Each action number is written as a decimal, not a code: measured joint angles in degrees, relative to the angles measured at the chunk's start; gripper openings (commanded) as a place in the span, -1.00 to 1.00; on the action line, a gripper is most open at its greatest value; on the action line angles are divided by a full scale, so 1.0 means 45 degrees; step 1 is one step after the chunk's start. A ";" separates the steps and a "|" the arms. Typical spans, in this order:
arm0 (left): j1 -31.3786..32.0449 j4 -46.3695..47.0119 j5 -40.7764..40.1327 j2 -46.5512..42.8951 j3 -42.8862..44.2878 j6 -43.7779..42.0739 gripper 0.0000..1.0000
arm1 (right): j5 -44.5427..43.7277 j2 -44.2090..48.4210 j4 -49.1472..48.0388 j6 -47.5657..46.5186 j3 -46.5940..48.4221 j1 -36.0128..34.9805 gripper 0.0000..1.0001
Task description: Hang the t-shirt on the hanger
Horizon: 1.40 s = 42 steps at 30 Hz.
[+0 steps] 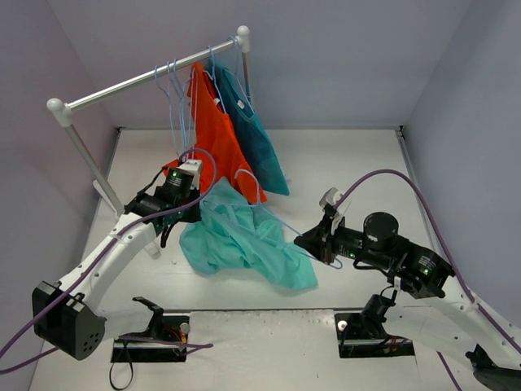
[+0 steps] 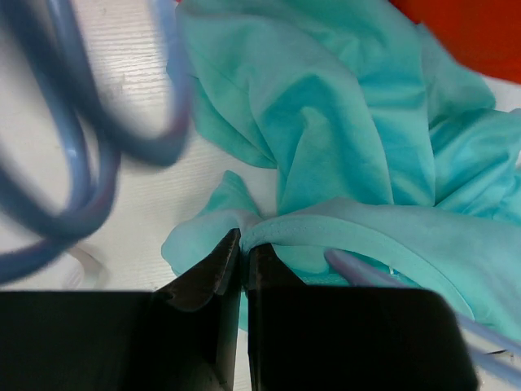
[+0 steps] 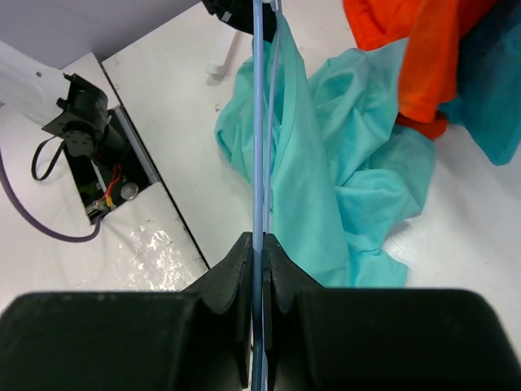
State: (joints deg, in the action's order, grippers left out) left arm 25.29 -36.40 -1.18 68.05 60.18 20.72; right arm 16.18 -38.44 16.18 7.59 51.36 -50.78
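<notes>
The mint t-shirt lies crumpled on the table, partly under the hanging clothes. My left gripper is at its left edge, shut on a pinched fold of the fabric; its fingertips meet around the cloth. The pale blue wire hanger slants across the shirt. My right gripper is shut on the hanger's wire at the shirt's right side. In the right wrist view the wire runs straight up from the closed jaws, past the t-shirt. A lavender stretch of the hanger shows inside the shirt.
A clothes rack rail spans the back left, carrying an orange-red shirt, a darker teal shirt and spare wire hangers. Its slanted post stands left of my left arm. Loops of the spare hangers blur the left wrist view.
</notes>
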 measured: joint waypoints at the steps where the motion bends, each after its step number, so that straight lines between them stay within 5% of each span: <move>1: -0.0084 -0.0040 0.0037 0.0022 0.0000 -0.0047 -1.00 | 0.0099 0.0000 -0.0003 0.0019 -0.0006 0.0000 -1.00; 26: -0.0256 -0.1881 0.2056 -0.0253 0.1215 -0.1900 -1.00 | 0.1348 -0.1774 -0.1396 0.0211 -0.0998 0.0000 -1.00; 42: -0.0256 -0.3963 0.2505 -0.0430 0.7176 -0.3620 -1.00 | 0.2935 -0.2047 -0.3819 0.0210 0.0078 0.0000 -1.00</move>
State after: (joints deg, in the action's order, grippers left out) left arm 24.14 -54.24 10.10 66.12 92.48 4.43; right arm 29.39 -47.65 -1.01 8.54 51.71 -50.78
